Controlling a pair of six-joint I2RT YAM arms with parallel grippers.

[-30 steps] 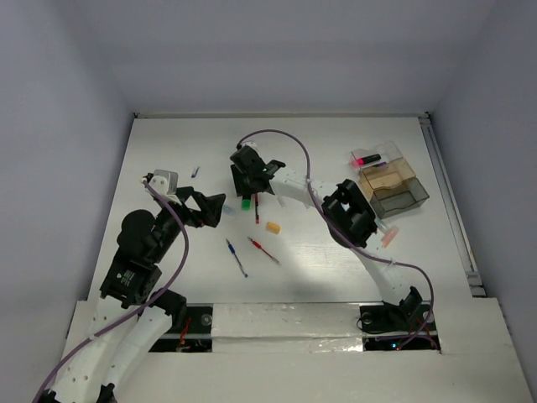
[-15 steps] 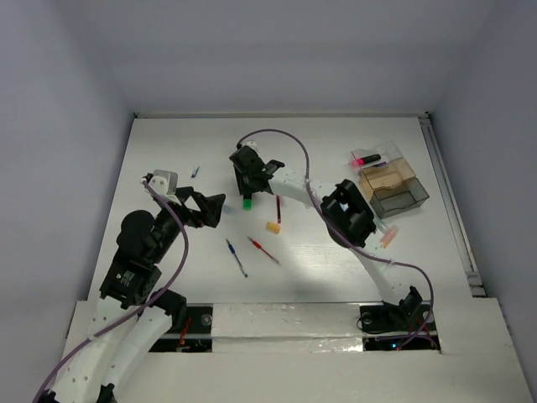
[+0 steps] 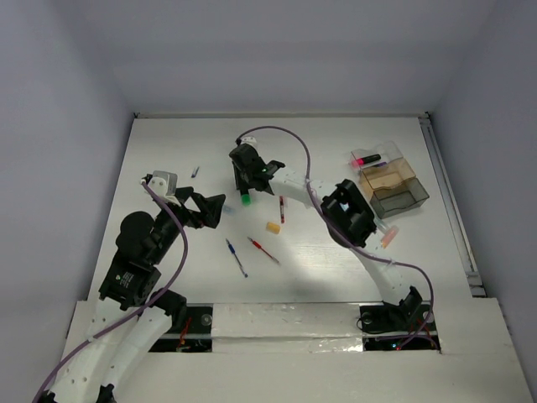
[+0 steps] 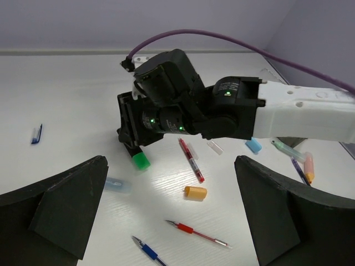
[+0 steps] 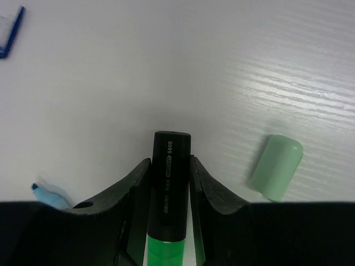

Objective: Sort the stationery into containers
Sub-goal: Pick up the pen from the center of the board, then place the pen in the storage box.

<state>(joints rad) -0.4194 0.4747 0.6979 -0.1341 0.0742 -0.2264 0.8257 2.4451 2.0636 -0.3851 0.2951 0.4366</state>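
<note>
White counter (image 3: 352, 277) runs between pale walls, and most of the sorting lies ahead of you. Your right hand (image 3: 244, 190) reaches to the far middle and is clamped on the green highlighter (image 5: 169, 183). Its two fingers (image 5: 138, 191) press the black body from either side, and the green end points down at the counter just below. Whether that end is clear of the surface you cannot tell.

Your left hand (image 3: 214, 208) hangs at the left with its fingers spread wide and holds nothing.

At the far right, well apart from the highlighter, stands the box (image 3: 404, 200). A pink highlighter (image 3: 364, 159) lies in its far compartment, and that is the only sorted item you can make out.

Left on the counter:
- a red pen (image 3: 281, 208) just right of the busy hand
- an orange eraser (image 3: 273, 227) near that pen
- a second red pen (image 3: 263, 249) and a blue pen (image 3: 236, 257) nearer to you
- a green eraser (image 5: 277, 166) beside the held highlighter
- a few small pieces by the right arm, too small to name

By these pictures you are early in the task: one item is stowed, one is in hand, and the rest wait.
</note>
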